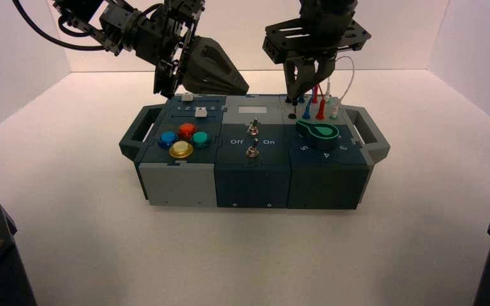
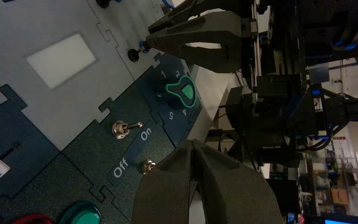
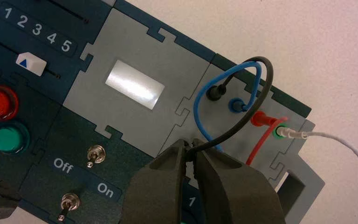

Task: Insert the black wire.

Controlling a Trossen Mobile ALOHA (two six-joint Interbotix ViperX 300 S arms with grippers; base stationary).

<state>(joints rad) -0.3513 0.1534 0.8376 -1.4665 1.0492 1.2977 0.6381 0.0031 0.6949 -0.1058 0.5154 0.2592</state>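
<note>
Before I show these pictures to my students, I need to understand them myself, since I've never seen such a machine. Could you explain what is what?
This is a robot with two arms, each ending in a gripper. One picture looks down from above and behind the arms; the other two come from cameras on the wrists. On the pale table stands a box with coloured buttons, sliders, switches, a green-topped knob and wires at its far right: blue, red, white and black. The right gripper, above the box's near black socket, holds one end of the black wire; its other end sits in the far black socket. The left gripper waits over the box's middle, its fingers together.
</note>
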